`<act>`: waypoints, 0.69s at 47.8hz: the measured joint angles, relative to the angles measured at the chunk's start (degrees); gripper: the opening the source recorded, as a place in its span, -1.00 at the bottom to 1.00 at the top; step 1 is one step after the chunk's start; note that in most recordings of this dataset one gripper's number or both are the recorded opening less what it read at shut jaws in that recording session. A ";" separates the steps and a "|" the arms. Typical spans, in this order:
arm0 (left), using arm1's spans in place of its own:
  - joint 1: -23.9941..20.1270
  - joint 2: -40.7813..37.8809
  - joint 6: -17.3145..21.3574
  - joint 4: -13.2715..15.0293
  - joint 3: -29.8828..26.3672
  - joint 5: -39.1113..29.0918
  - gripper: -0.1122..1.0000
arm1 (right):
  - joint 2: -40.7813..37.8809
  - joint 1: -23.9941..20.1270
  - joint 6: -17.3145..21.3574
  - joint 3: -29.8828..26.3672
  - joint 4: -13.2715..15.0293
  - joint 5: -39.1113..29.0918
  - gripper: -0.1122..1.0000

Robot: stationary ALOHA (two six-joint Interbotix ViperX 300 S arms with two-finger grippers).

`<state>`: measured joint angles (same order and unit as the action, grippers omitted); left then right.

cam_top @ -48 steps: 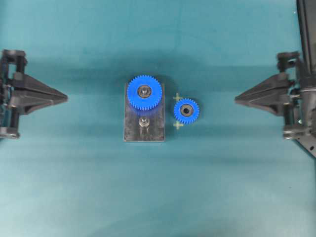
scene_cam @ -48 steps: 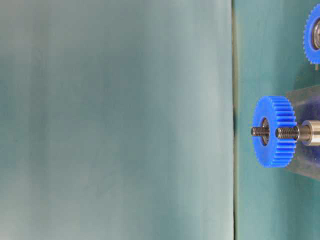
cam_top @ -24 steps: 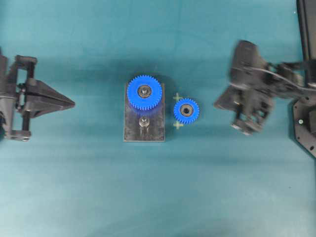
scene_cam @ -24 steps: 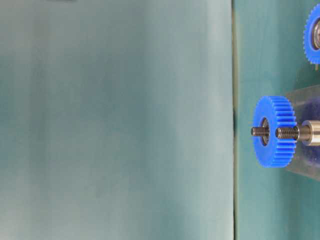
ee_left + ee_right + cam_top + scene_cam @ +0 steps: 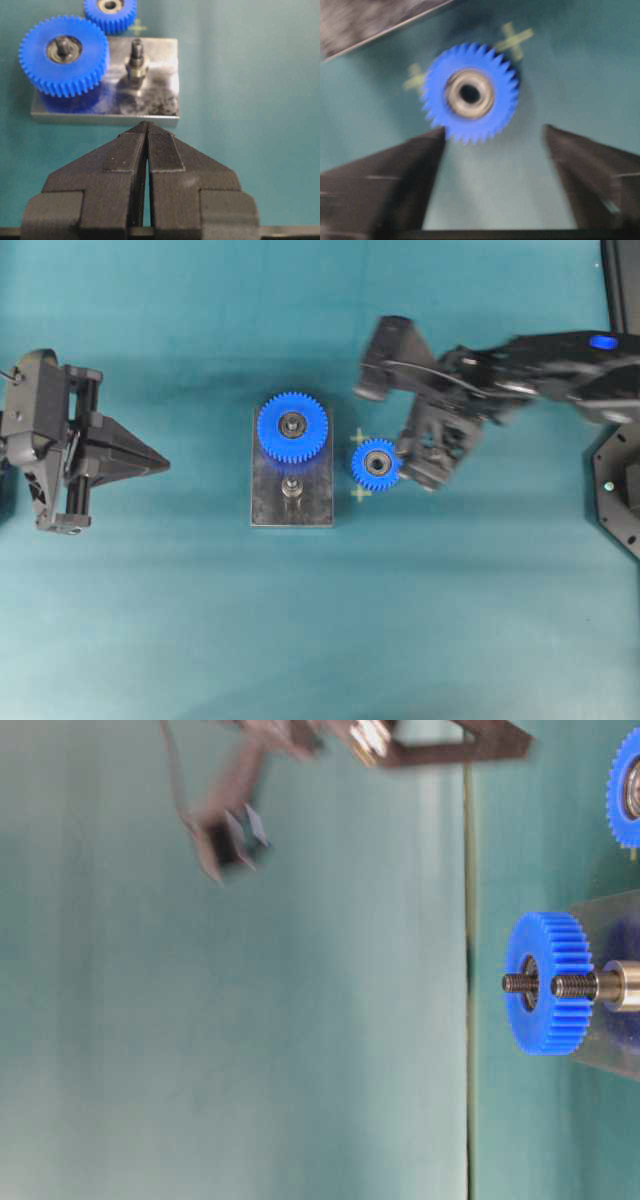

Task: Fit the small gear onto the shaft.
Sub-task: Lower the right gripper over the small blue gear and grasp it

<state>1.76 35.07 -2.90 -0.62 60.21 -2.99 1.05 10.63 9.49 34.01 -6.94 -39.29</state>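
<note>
The small gear (image 5: 377, 464) lies flat on the teal mat, just right of the dark plate (image 5: 312, 508); it also shows in the right wrist view (image 5: 470, 93) and the left wrist view (image 5: 110, 11). The bare shaft (image 5: 291, 487) stands on the plate's near half (image 5: 136, 54). My right gripper (image 5: 414, 462) is open and blurred, hovering just right of the small gear; the gear sits just beyond its fingertips (image 5: 494, 130), close to the left finger. My left gripper (image 5: 163, 462) is shut and empty, pointing at the plate from the left (image 5: 146, 125).
The larger blue gear (image 5: 292, 427) sits on the plate's other pin, close beside the shaft (image 5: 545, 982). Two pale cross marks (image 5: 360, 494) flank the small gear. A black fixture (image 5: 620, 510) stands at the right edge.
My right arm has swung left from the table's edge to the small gear, and its jaws have opened. My left gripper has crept right toward the plate, still shut.
</note>
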 measured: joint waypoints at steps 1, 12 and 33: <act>0.00 0.00 0.00 0.09 0.00 0.09 -0.80 | -0.70 0.18 -0.09 -0.35 -0.09 0.00 0.84; 0.09 0.00 0.00 0.09 0.00 0.00 -0.80 | -6.94 0.79 0.00 -2.46 0.00 -0.26 0.79; 0.09 -0.09 0.00 0.09 0.09 0.00 -0.80 | -10.11 1.05 0.09 -2.90 0.70 -0.09 0.78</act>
<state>1.85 34.98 -2.90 -0.53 60.29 -2.99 -9.05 11.69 9.58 31.11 -6.24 -39.38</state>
